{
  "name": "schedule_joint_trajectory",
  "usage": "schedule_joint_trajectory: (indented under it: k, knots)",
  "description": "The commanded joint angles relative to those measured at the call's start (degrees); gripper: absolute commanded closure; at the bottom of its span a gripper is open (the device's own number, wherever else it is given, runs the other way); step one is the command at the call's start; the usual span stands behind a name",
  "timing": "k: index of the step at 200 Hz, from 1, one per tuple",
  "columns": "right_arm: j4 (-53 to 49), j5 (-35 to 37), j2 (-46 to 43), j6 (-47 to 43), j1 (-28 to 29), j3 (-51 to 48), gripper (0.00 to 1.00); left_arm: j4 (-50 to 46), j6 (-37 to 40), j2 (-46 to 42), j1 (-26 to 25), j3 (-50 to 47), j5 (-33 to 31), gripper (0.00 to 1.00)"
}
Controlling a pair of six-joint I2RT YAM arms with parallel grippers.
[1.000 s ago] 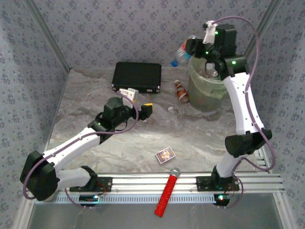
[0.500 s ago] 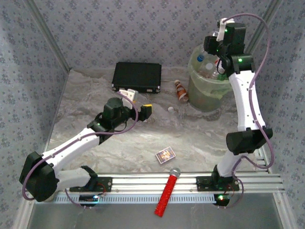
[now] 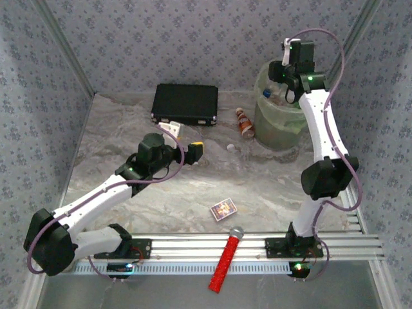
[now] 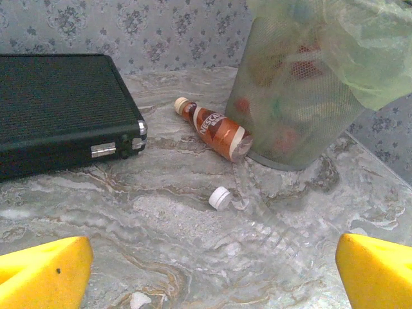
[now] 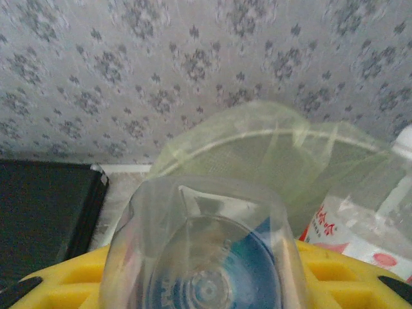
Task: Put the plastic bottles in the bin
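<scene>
My right gripper (image 3: pixel 283 77) hangs over the pale green bin (image 3: pixel 277 125), shut on a clear plastic bottle (image 5: pixel 206 244) with blue inside, seen end-on between the yellow fingers (image 5: pixel 360 270). The bin's bag-lined rim (image 5: pixel 257 138) lies just beyond it. Inside the bin sits a red-labelled bottle (image 5: pixel 360 232). My left gripper (image 3: pixel 196 153) stands open well above the table, its yellow fingers (image 4: pixel 45 270) wide apart. Ahead of them lies a clear bottle (image 4: pixel 270 222) with a white cap. An orange-brown bottle (image 4: pixel 215 129) lies against the bin (image 4: pixel 302 96).
A flat black case (image 3: pixel 185 103) lies at the back left of the bin. A small patterned card box (image 3: pixel 223 208) and a red microphone (image 3: pixel 225 261) lie near the front rail. Patterned walls close in the table on three sides.
The right arm has swung the clear bottle from left of the bin to over its mouth. The left arm has barely moved.
</scene>
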Motion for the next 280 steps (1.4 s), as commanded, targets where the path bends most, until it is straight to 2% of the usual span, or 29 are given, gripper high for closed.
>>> schedule_joint_trajectory:
  k: [1, 37, 79, 92, 107, 125, 156, 191, 227, 246, 280]
  knots:
    - [-2.66, 1.7, 0.86, 0.98, -0.57, -3.87, 0.53, 0.35, 0.53, -1.25, -0.07, -0.33, -0.95, 0.03]
    - [-3.94, 1.2, 2.33, 3.57, -0.8, -5.64, 0.53, 0.26, 0.71, -1.25, 0.06, -0.24, -1.01, 0.04]
    - [-8.03, 1.32, 3.52, 6.07, -0.89, -1.25, 0.5, 0.18, 0.74, -1.07, 0.26, -0.15, -1.03, 0.04]
    - [-10.71, 1.83, 3.95, 6.87, -1.16, 1.9, 0.46, 0.1, 0.84, -0.98, 0.37, -0.16, -1.0, 0.04]
    - [-13.61, 2.27, 4.33, 7.79, -1.32, 5.33, 0.34, 0.18, 0.91, -0.9, 0.47, -0.15, -1.07, 0.04]
    - [-15.66, 2.38, 4.25, 7.89, -1.35, 8.9, 0.24, 0.01, 0.99, -0.88, 0.64, -0.08, -0.95, 0.04]
    - [-18.1, 2.65, 3.24, 7.05, -1.43, 14.72, 0.2, -0.57, 1.14, -1.06, 0.75, -0.12, -0.89, 0.04]
    - [-16.75, 1.93, 2.7, 6.69, -2.55, 18.14, 0.24, -0.59, 1.26, -1.34, 1.01, -0.16, -0.78, 0.04]
    - [-15.72, -0.12, 4.49, 7.38, -3.02, 19.76, 0.43, -0.47, 1.0, -1.43, 1.13, -0.48, -0.73, 0.04]
    - [-15.46, 0.56, 4.72, 7.39, -2.18, 16.47, 0.45, -0.35, 0.82, -1.73, 1.21, -0.82, -0.77, 0.04]
    - [-10.26, 0.44, 2.31, 8.64, -1.42, 2.73, 0.46, -0.87, 0.73, -1.96, 1.36, -0.92, -1.04, 0.04]
